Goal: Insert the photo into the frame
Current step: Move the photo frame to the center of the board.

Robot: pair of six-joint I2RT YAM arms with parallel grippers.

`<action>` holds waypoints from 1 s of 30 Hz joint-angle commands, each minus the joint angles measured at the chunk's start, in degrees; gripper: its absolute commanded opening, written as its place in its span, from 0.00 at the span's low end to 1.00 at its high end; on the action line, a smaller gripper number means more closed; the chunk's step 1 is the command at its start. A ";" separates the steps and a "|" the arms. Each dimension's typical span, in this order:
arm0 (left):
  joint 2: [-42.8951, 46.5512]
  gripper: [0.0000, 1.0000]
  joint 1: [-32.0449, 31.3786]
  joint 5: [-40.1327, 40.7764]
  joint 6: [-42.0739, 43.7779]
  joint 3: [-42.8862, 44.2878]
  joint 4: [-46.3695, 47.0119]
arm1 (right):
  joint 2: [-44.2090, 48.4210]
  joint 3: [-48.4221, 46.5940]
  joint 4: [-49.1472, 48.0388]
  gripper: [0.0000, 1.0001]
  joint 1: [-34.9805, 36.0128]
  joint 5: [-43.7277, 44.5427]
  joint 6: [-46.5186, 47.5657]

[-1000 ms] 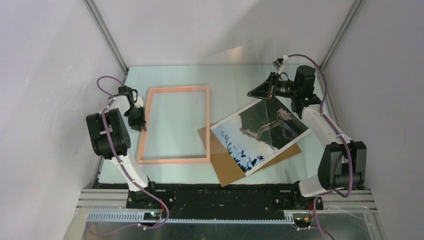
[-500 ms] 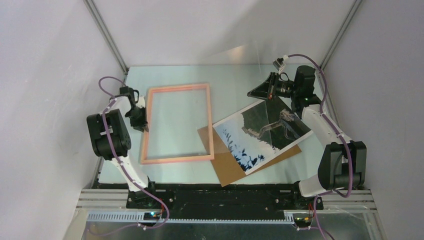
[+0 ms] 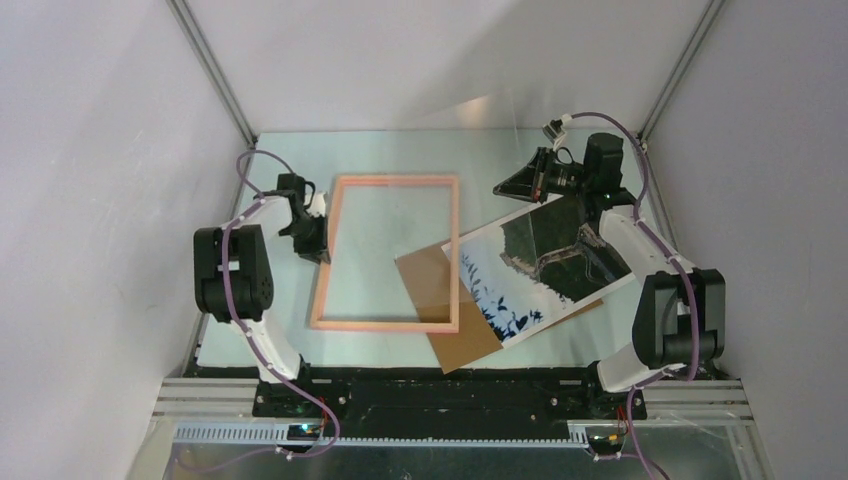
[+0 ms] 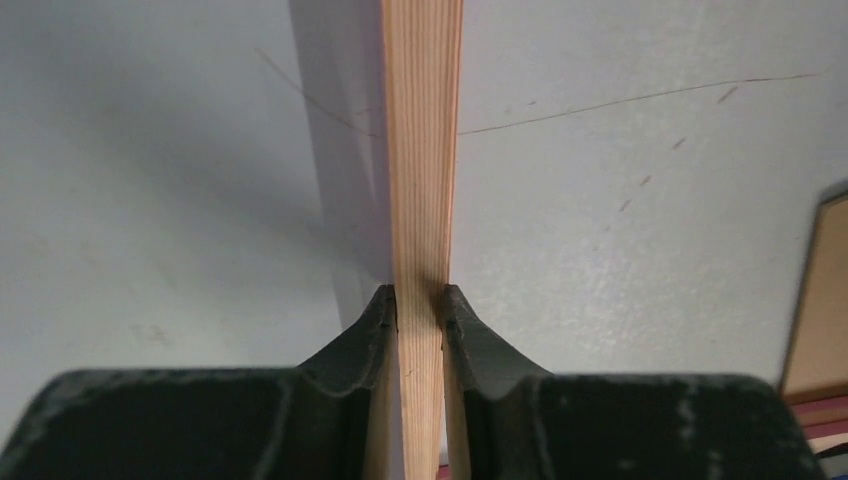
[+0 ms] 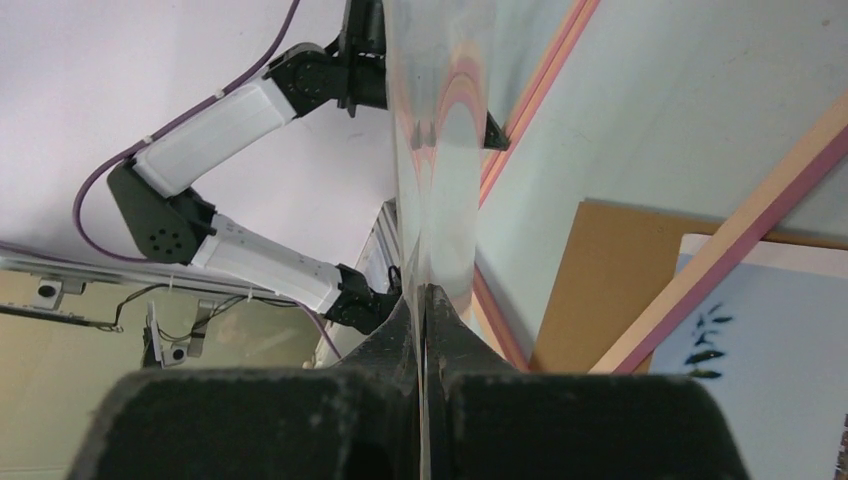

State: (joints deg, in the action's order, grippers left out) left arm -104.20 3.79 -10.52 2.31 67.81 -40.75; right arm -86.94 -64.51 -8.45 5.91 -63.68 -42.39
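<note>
The photo (image 3: 520, 300) is lying face up on the board (image 3: 465, 345), at 3 o'clock from the frame (image 3: 386, 181) and not yet inside it. The frame is lying flat on the table (image 3: 290, 160). Its 3 o'clock rail is crossing the board and reaching the photo's nearest corner; I cannot tell whether it overlaps that corner.

Judging from this, the insertion is not done: the photo has yet to be brought into the opening.

The left arm is reaching up from 7 o'clock with its elbow raised. The left gripper (image 4: 420, 295) is clamping the frame's 9 o'clock rail, one finger on each side of the wood. The right arm is folding up along the table's 3 o'clock edge. The right gripper (image 5: 422, 290), at 12 o'clock from the photo, is pinching a thin clear sheet (image 5: 440, 150), which is held out roughly level, high over the table, reaching over the frame.
</note>
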 commanded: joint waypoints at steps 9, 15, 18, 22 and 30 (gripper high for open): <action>2.03 0.00 -2.82 -16.25 -10.20 -5.43 7.12 | -8.37 -0.11 -14.62 0.00 1.28 0.81 -6.30; 1.10 0.00 -2.79 -22.35 -13.16 -7.80 10.98 | -12.94 -0.11 -17.10 0.00 2.79 1.43 -7.50; 1.87 0.00 -2.92 -24.08 -14.10 -9.74 12.51 | -15.17 -0.11 -19.33 0.00 3.76 1.80 -8.33; 2.73 0.02 -2.93 -24.72 -13.46 -11.02 13.23 | -18.04 -0.11 -23.66 0.00 4.45 2.07 -11.60; 4.76 0.33 -2.75 -26.04 -11.45 -12.71 13.29 | -23.45 -0.09 -31.59 0.00 5.80 2.88 -18.75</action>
State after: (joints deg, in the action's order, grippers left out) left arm -101.45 2.24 -31.57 -9.45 57.06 -25.85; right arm -108.95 -64.49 -31.86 10.94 -61.39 -56.40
